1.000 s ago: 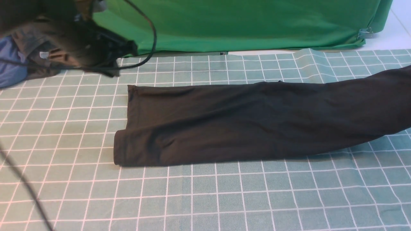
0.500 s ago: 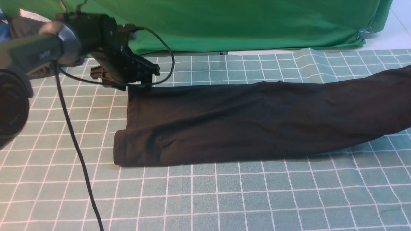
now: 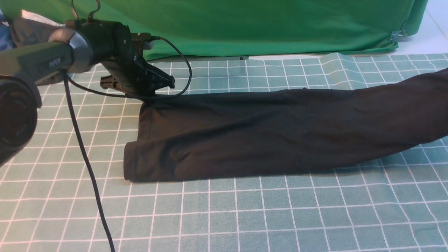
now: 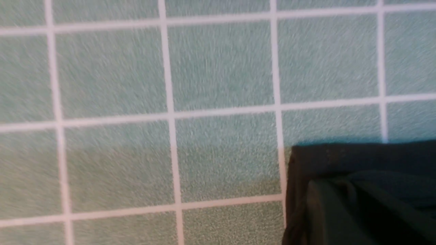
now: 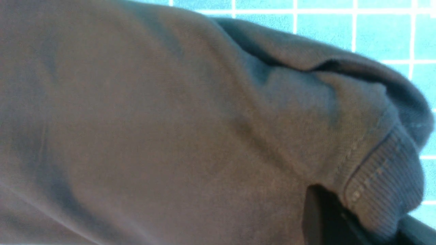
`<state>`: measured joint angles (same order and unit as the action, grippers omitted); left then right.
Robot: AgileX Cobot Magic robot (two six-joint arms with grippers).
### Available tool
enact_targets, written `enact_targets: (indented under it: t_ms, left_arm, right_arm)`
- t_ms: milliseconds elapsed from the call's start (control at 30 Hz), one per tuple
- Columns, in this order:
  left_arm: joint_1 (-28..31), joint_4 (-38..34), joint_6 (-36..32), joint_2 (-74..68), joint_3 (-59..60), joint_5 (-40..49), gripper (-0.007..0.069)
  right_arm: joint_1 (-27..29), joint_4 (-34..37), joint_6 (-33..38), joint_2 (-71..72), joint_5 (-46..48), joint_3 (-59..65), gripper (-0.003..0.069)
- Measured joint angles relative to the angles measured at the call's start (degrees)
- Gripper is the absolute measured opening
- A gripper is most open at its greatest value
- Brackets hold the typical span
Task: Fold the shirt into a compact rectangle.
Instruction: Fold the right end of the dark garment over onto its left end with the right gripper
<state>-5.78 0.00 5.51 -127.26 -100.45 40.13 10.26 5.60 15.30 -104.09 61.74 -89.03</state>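
Observation:
The black shirt (image 3: 266, 133) lies folded into a long band across the checked tablecloth (image 3: 245, 217). Its right end rises off the cloth and leaves the front view. My left gripper (image 3: 159, 89) sits on the band's far left corner. In the left wrist view a dark finger (image 4: 327, 214) presses into bunched black cloth (image 4: 374, 160), so it is shut on the shirt. My right gripper (image 5: 368, 221) is out of the front view. In its wrist view a finger (image 5: 316, 217) pinches the shirt by its ribbed band (image 5: 385, 177).
The big green cloth (image 3: 266, 24) hangs along the back, with a metal clip (image 3: 399, 35) at its right. A dark grey garment (image 3: 24, 28) lies behind the left arm at the far left. A black cable (image 3: 87, 168) trails from the left arm over the tablecloth.
My left arm has swung in from the far left and come down on the shirt's far left corner, which is now slightly drawn up. The shirt's right end has shifted a little.

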Motion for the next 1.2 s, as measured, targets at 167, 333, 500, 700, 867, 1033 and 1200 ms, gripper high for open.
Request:
enact_targets:
  t_ms: [167, 333, 500, 700, 867, 1033, 1200]
  left_arm:
    - [0.0, 0.6, -2.9, 1.7, -2.5, -0.6, 0.0015]
    - [0.0, 1.0, -4.1, 1.7, -2.9, -3.2, 0.0015]
    - [0.0, 1.5, -5.0, 1.7, -2.9, -6.7, 0.0017]
    - [0.0, 4.7, -5.5, 1.7, -2.9, -6.5, 0.011]
    - [0.0, 9.1, -2.7, 2.7, -2.9, -3.7, 0.0257]
    - [0.0, 11.2, -0.6, 7.6, -2.9, 0.3, 0.0311]
    - [0.1, -1.5, -6.6, 11.0, -2.7, 9.7, 0.0167]
  right_arm:
    - [0.0, 0.0, 0.2, 0.0, 0.0, 0.0, 0.0061]
    - [0.0, 0.0, 0.2, 0.0, 0.0, 0.0, 0.0061]
    - [0.0, 0.1, 0.2, 0.0, 0.1, 0.0, 0.0064]
    - [0.0, 0.1, 0.2, 0.0, 1.0, 0.0, 0.0065]
    - [0.0, 0.1, 0.2, 0.0, 1.6, 0.0, 0.0066]
    - [0.0, 0.1, 0.2, 0.0, 1.8, 0.0, 0.0066]
    - [0.0, 0.0, 0.2, 0.0, 1.8, 0.0, 0.0066]
